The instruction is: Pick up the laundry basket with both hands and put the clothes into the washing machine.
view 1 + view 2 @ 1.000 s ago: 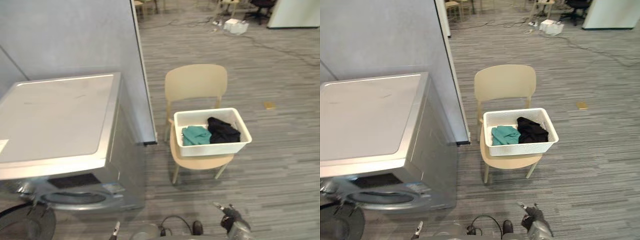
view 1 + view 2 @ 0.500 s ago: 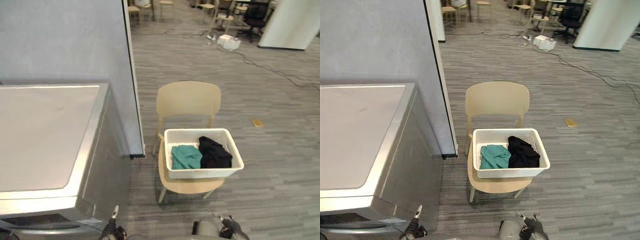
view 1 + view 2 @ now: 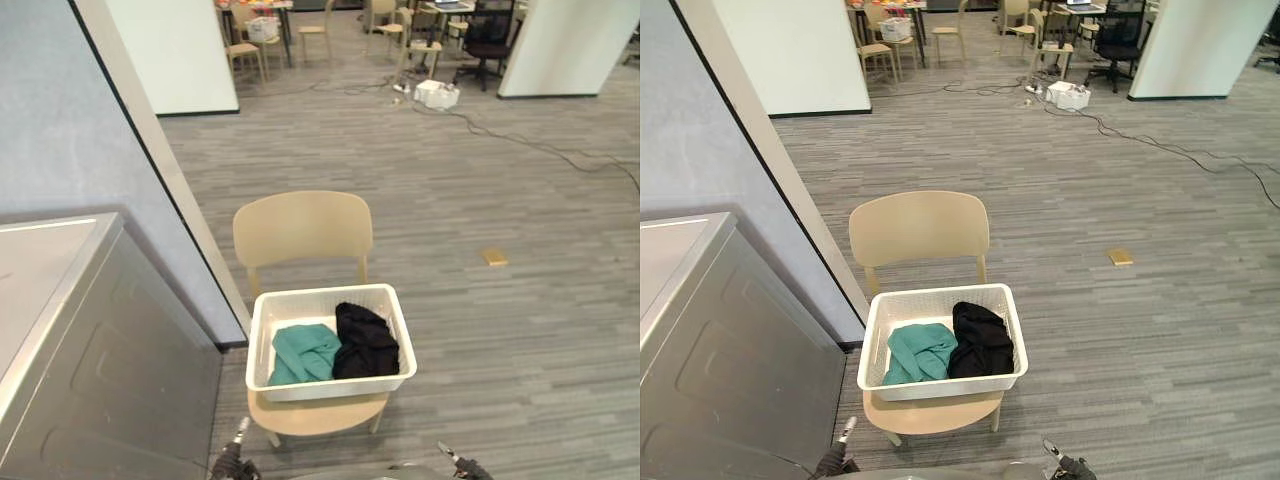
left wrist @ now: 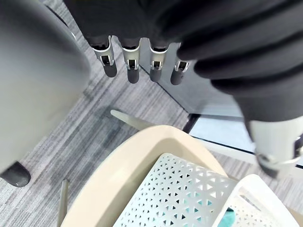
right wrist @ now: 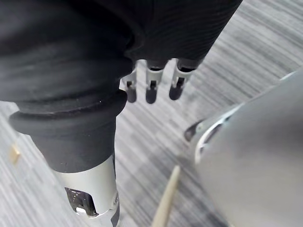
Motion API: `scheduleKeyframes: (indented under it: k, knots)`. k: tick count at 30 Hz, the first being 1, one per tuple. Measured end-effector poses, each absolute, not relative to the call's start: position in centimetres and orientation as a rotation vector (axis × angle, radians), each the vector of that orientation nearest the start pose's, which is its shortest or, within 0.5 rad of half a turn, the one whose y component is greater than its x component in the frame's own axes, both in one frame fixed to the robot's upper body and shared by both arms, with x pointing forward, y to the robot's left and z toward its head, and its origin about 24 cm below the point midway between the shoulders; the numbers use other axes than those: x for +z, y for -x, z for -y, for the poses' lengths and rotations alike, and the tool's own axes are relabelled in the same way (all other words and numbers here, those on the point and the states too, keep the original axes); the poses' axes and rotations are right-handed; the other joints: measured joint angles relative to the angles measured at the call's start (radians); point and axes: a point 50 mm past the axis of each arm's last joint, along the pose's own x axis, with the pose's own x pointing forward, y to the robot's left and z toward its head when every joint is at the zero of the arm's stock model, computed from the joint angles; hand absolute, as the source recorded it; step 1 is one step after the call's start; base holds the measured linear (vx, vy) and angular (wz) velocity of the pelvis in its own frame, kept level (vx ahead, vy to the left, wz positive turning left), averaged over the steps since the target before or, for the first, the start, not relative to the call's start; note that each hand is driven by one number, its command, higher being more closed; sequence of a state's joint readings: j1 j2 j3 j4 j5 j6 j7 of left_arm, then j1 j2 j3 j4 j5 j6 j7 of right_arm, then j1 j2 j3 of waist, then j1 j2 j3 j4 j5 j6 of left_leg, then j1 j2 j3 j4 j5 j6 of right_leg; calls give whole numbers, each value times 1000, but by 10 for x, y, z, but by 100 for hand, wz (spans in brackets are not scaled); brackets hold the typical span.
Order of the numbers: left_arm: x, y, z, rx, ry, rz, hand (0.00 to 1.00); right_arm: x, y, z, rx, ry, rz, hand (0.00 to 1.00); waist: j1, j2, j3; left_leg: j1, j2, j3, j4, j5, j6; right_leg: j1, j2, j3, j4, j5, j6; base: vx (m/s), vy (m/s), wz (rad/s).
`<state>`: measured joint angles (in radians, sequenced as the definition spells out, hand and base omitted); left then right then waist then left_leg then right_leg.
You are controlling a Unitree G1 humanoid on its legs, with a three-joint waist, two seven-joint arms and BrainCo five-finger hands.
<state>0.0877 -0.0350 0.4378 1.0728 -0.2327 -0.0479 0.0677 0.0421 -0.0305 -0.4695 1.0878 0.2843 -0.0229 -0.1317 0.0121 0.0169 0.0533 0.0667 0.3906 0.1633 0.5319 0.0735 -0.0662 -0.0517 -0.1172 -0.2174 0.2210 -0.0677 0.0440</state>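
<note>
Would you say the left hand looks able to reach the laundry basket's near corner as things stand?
Probably yes: the left hand hangs open close by the laundry basket on the chair, with nothing between them, and the washing machine stands off to the side.

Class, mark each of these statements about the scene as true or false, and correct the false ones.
1. The basket stands on the seat of the chair. True.
2. The basket holds a red cloth and a white cloth. False: it holds a teal cloth and a black cloth, side by side.
3. Both hands grip the basket's rim. False: the left hand and the right hand are open with straight fingers, apart from the basket and holding nothing.
4. The washing machine stands on the robot's left of the chair. True.
</note>
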Motion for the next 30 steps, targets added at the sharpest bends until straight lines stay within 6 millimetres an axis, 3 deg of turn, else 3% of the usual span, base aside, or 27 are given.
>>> scheduleKeyframes:
  k: [1,2,3,5,6,7,8,11,15,17,21,24,26,30]
  knots:
    - [-167,-76,-192,608,411,-1070,0,-154,-98,227,-744,-388,-972,0,-1,1,2,-2,-20,69,-17,-100,-40,25,-2,-12,-38,16,0,57,-109,45]
    - [-167,-75,-192,607,409,-1072,0,-148,-107,231,-748,-385,-922,0,0,1,2,-1,-43,90,-49,-141,-59,33,-3,-17,-59,25,4,27,12,37]
    - [-167,-74,-191,599,390,-1082,0,-119,-142,243,-754,-343,-716,0,-5,-1,1,24,-115,145,-194,-200,-36,46,-5,-29,-108,42,17,9,67,25]
    - [-168,-71,-190,594,376,-1094,0,-95,-163,247,-753,-318,-563,0,-4,2,0,62,-142,127,-314,-198,-37,42,-2,-35,-134,59,29,24,88,21]
    - [-168,-74,-186,587,368,-1100,0,-64,-184,252,-754,-285,-396,0,-3,18,10,88,-153,121,-393,-204,-46,45,7,-36,-162,91,44,29,96,12]
    - [-168,-75,-186,584,351,-1103,0,-51,-192,253,-750,-262,-331,0,-1,15,17,86,-157,119,-406,-210,-56,45,9,-36,-179,109,44,8,161,5]
    - [-167,-75,-192,584,309,-1105,0,-26,-209,245,-719,-236,-211,0,6,-2,30,84,-174,117,-418,-214,-62,51,0,-32,-216,141,46,-9,137,0]
    - [-166,-76,-200,587,242,-1109,0,10,-231,213,-571,-170,-43,0,5,-15,40,89,-213,109,-415,-213,-61,84,-29,-28,-270,171,62,11,115,2]
    - [-164,-84,-197,487,139,-1103,0,29,-251,173,-315,-62,34,0,16,-22,35,84,-223,109,-411,-213,-61,100,-33,-27,-317,197,61,-3,23,0]
    - [-163,-91,-193,443,110,-1090,0,32,-254,168,-226,23,54,0,30,-6,44,81,-221,103,-414,-213,-61,99,-30,-30,-320,200,61,-12,-9,2]
    - [-161,-102,-189,343,43,-1064,0,29,-265,156,-59,128,44,0,28,-1,45,42,-217,43,-445,-214,-61,75,-25,-75,-320,201,61,-31,-24,27]
    - [-157,-113,-191,281,-18,-1022,0,28,-284,143,97,354,32,0,38,-28,63,7,-218,-6,-460,-213,-61,59,-26,-114,-320,211,58,-45,-5,38]
    - [-154,-119,-195,258,-38,-997,0,24,-294,128,181,430,12,0,76,-55,79,-7,-219,-28,-449,-213,-61,61,-29,-126,-320,215,53,-51,0,24]
    - [-148,-133,-199,251,-63,-953,0,27,-302,104,280,491,30,0,108,-64,127,-55,-236,-75,-414,-213,-60,47,-47,-148,-320,228,51,-30,19,29]
